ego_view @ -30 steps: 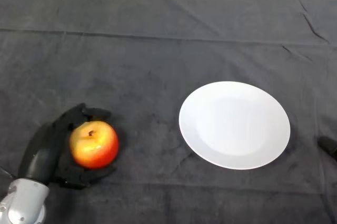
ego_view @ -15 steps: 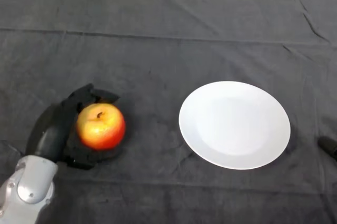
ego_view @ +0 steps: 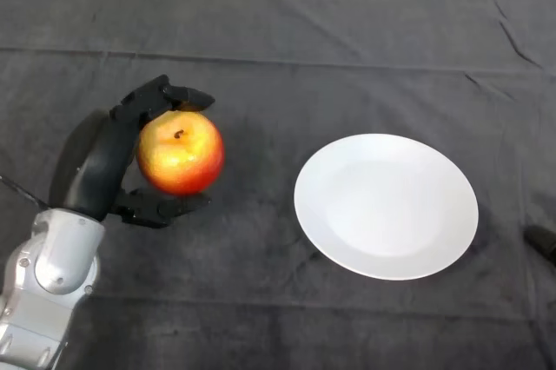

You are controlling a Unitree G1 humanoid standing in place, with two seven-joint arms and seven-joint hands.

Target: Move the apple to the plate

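The black left hand (ego_view: 104,166) on the silver-grey arm is clasped around the round red-and-yellow apple (ego_view: 180,153). The fingers (ego_view: 169,94) curl over the far side of the fruit and the thumb (ego_view: 165,207) wraps beneath its near side, so the apple is held between them with its stem pit facing up.

**Position of the task object.** The apple sits in the hand at the left of the dark grey cloth-covered table (ego_view: 278,57). It appears to be clear of the cloth, though from this overhead view the gap below it cannot be confirmed. The round white plate (ego_view: 386,206) lies flat to the right of the apple, well apart from it and slightly nearer the robot. The plate carries nothing.

**Step in hand.** Judged from this layout, the grasp is complete and the carry phase applies: the apple is secured but has not reached the plate.

**Next move.**
1. Translate the hand rightward and a little toward the robot, keeping the grasp closed.
2. Hold enough height for the apple and thumb to pass over the plate rim.
3. Stop above the plate centre, lower, then release.

A round fruit may roll on release; centre placement limits this.
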